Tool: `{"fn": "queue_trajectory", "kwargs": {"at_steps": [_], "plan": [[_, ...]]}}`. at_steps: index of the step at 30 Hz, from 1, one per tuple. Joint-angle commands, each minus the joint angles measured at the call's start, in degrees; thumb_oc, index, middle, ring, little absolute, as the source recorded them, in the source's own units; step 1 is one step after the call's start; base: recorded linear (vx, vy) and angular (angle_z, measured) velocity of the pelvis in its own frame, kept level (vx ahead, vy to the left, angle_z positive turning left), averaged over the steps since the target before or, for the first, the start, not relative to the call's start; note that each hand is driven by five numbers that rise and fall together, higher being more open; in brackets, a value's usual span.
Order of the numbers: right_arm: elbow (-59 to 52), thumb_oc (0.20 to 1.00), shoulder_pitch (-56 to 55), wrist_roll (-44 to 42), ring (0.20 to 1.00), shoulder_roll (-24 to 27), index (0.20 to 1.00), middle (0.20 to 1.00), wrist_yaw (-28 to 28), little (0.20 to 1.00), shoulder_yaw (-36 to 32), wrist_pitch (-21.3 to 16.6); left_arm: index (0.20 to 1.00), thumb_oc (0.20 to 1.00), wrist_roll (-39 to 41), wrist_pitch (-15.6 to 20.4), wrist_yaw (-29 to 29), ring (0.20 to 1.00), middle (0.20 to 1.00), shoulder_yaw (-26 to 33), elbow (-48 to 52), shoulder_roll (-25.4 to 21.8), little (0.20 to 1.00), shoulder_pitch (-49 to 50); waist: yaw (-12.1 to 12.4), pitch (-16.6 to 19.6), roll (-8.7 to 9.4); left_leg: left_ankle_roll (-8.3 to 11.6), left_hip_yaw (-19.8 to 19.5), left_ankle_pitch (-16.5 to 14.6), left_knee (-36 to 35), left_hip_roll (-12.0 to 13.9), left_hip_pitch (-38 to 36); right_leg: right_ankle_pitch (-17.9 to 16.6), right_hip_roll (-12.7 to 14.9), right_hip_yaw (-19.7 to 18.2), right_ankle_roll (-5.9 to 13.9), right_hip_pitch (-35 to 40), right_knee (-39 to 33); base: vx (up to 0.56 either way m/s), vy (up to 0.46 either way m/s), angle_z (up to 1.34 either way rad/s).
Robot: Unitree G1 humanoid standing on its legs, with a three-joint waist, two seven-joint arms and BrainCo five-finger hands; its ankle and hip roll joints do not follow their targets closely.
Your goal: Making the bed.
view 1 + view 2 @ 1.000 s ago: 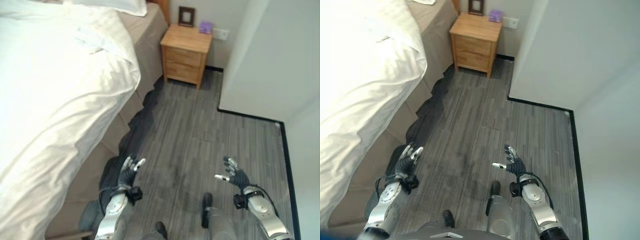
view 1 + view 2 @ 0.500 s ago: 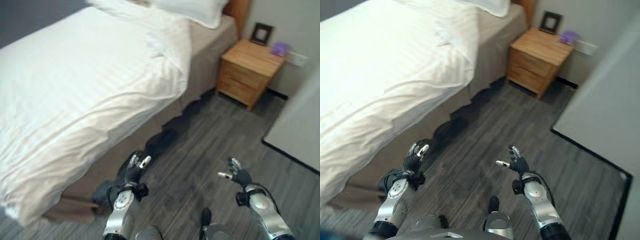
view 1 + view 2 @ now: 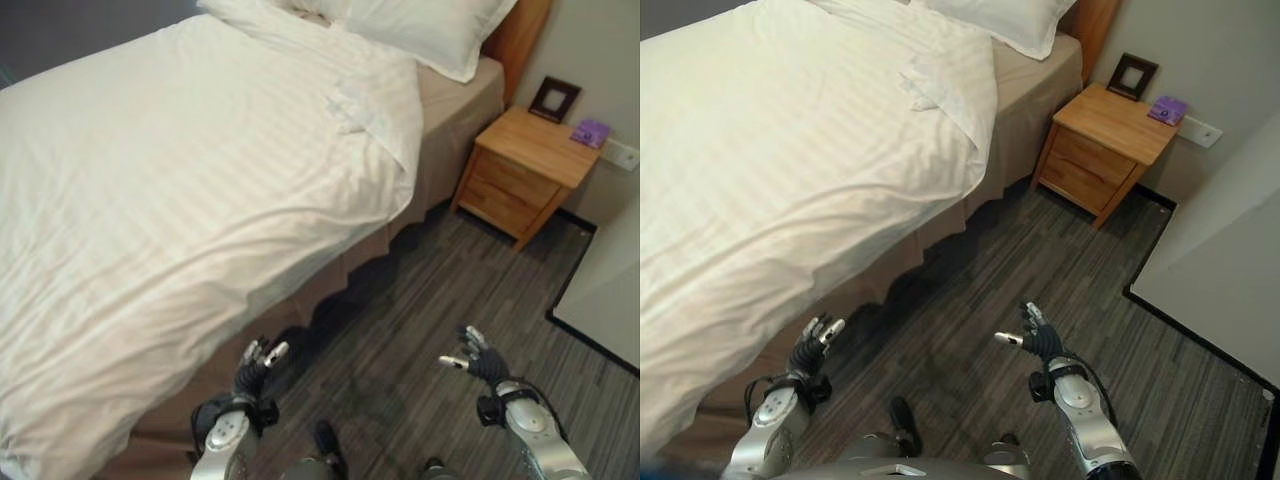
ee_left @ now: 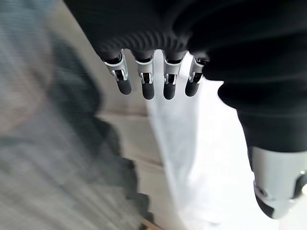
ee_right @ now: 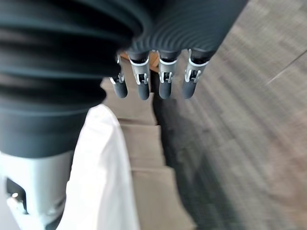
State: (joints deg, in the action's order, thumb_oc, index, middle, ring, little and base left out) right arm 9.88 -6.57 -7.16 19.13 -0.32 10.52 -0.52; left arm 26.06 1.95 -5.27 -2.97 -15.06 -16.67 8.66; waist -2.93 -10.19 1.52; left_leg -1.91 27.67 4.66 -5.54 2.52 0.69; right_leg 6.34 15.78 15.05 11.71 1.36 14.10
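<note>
Grey wood-grain plank floor (image 3: 420,330) runs beside the bed, and both of my hands hang low over it. Left hand (image 3: 258,358) is closest to the bed's side, fingers straight and loosely spread, holding nothing; the left wrist view confirms this. Right hand (image 3: 1032,338) is out over bare floor, well apart from the bed, fingers likewise relaxed and empty.

Beyond the hands, the beige bed skirt (image 3: 300,305) drops to the floor. Above it the white striped duvet (image 3: 180,200) covers most of the mattress, wrinkled, its top edge folded back in a rumpled flap (image 3: 375,105) short of the white pillow (image 3: 420,30). Farthest off, a light wooden two-drawer nightstand (image 3: 1108,140) stands against the wall.

Judgement: this is the approach step; no cloth grasped yet. Next move calls for stepping closer and reaching for the duvet's near edge to pull it smooth.
</note>
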Motion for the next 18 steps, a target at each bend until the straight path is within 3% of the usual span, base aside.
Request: {"fn": "queue_trajectory", "kwargs": {"at_steps": [1,3,6,11,15,16,17,18], "plan": [[-1.1,1.0,7.4,-0.3,1.0,-0.2,1.0,1.0,-1.3,1.0,-1.6,-3.4,1.0,1.0,-1.8,3.2,0.7,1.0,1.0,2.1,5.3,-2.8,1.0,-2.6,-0.8,-2.0,1.47,5.37,0.6,-2.2,0.5,5.3,-1.9,-3.2,-2.2,1.3,-1.7,-0.6,-2.2,0.09,-0.007,0.01],[-1.4,1.0,7.5,-0.2,1.0,-0.1,1.0,1.0,-1.3,1.0,-1.8,-3.5,1.0,1.0,-1.9,3.5,1.0,1.0,1.0,2.2,6.3,-3.4,1.0,-2.7,-1.0,-2.0,1.22,5.6,1.1,-2.6,0.5,5.8,-2.4,-3.9,-2.0,2.0,-1.99,-1.7,-4.2,0.08,-0.045,0.1],[-1.8,1.0,8.0,-0.9,1.0,0.5,1.0,1.0,-1.5,1.0,-2.9,-4.6,1.0,1.0,-5.3,5.0,1.3,1.0,1.0,3.7,10.1,-6.3,1.0,-3.6,-1.1,-2.0,1.09,6.83,2.6,-3.1,0.5,8.3,-3.9,-8.8,1.7,7.4,-0.95,-3.1,-11.3,0.06,-0.124,-0.02],[-2.7,1.0,7.9,0.7,1.0,2.6,1.0,1.0,-1.0,1.0,-4.4,-5.3,1.0,1.0,-12.9,6.3,3.2,1.0,1.0,4.4,12.1,-9.0,1.0,-4.8,-1.0,0.5,2.67,7.64,3.5,-2.5,0.6,8.2,-5.6,-9.6,0.8,7.7,-0.19,1.8,-18.3,0.03,-0.086,-0.02],[-2.8,1.0,7.5,0.2,1.0,2.9,1.0,1.0,-0.5,1.0,-4.3,-5.4,1.0,1.0,-13.0,6.5,3.1,1.0,1.0,4.5,12.8,-7.9,1.0,-4.5,-1.1,1.4,2.3,8.31,3.8,-1.7,0.5,9.0,-6.5,-8.6,-0.5,6.8,-0.68,3.6,-19.0,0.02,-0.1,-0.3],[23.4,1.0,-1.6,-2.2,1.0,3.8,1.0,1.0,0.5,1.0,-14.5,0.9,1.0,1.0,-22.3,-1.0,-0.7,1.0,1.0,12.1,-7.4,-14.1,1.0,1.7,-2.4,0.2,3.94,4.84,-12.8,-12.2,1.8,5.3,-10.0,-8.2,-4.7,-4.9,0.13,-4.7,2.1,0.01,-0.067,-0.14],[23.4,1.0,-1.6,-2.2,1.0,3.8,1.0,1.0,0.5,1.0,-14.5,0.9,1.0,1.0,-22.3,-1.0,-0.7,1.0,1.0,12.1,-7.4,-14.1,1.0,1.8,-2.4,0.3,3.97,4.84,-12.9,-12.0,1.7,5.2,-9.9,-8.4,-4.7,-4.8,0.09,-4.7,1.9,-0.11,0.003,-0.09],[24.4,1.0,-0.8,-1.5,1.0,4.3,1.0,1.0,0.2,1.0,-14.2,1.0,1.0,1.0,-21.9,-1.2,-0.8,1.0,1.0,12.7,-5.7,-14.2,1.0,0.9,-0.8,2.0,5.53,4.71,-13.0,-10.6,0.5,3.8,-8.2,-7.4,-4.2,-3.0,-0.81,-0.2,-3.3,-0.18,0.05,-0.11]]}}
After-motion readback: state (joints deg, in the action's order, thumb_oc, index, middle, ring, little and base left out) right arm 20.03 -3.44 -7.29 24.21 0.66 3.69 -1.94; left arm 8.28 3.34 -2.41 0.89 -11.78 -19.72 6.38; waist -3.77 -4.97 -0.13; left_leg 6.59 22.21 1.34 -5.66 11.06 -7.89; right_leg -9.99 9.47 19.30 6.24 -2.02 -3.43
